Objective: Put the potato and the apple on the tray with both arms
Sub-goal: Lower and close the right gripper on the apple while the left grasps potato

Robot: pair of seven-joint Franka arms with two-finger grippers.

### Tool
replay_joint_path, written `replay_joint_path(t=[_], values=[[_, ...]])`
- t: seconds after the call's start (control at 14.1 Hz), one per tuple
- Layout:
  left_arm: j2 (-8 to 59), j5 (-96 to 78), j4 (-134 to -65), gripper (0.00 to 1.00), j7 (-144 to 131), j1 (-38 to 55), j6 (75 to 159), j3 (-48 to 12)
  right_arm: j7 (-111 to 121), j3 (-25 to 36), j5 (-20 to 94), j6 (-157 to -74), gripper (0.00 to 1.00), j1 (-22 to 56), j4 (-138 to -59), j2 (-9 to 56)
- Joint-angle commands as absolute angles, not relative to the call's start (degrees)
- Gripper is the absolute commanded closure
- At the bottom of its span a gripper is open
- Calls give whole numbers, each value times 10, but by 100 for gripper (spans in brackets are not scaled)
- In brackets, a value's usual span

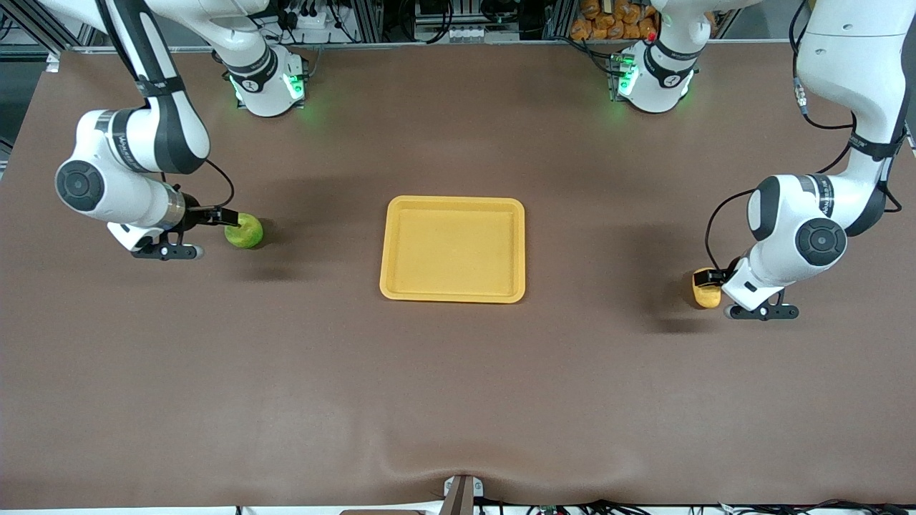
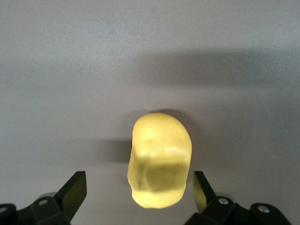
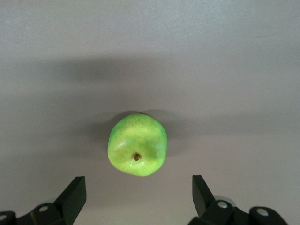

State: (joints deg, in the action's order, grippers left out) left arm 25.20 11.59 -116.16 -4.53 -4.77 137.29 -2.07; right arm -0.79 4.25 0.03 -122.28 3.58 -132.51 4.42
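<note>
The left gripper (image 2: 136, 192) stands wide open above the yellow oblong potato (image 2: 159, 159), gripping nothing. The right gripper (image 3: 136, 194) gapes well above the round green apple (image 3: 137, 144). The shallow yellow plastic tray (image 1: 452, 249) lies between them. No writing is legible.

Green apple (image 1: 244, 232), yellow potato (image 1: 707, 293), yellow-orange tray (image 1: 454, 205), brown table (image 1: 458, 386)

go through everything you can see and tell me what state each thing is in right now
apple: resting on the table toward the right arm's end, not gripped.
potato: lying on the table toward the left arm's end, not gripped.
tray: mid-table, nothing in it.
right gripper: open, fingers apart over the apple.
left gripper: open, fingers still above the potato, not touching it.
</note>
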Motion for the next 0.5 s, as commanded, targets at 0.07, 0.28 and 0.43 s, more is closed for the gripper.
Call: replay_joint_path(t=[0.07, 0.28, 0.43], values=[[266, 122, -1149, 0, -52, -51, 1377, -25, -31, 43, 2, -1270, 0, 54, -1368, 26], [268, 120, -1149, 0, -55, -51, 1380, -25, -34, 44, 2, -1310, 0, 61, -1387, 34], [268, 120, -1149, 3, -56, -48, 1381, -25, -34, 44, 2, -1329, 0, 67, -1391, 48]])
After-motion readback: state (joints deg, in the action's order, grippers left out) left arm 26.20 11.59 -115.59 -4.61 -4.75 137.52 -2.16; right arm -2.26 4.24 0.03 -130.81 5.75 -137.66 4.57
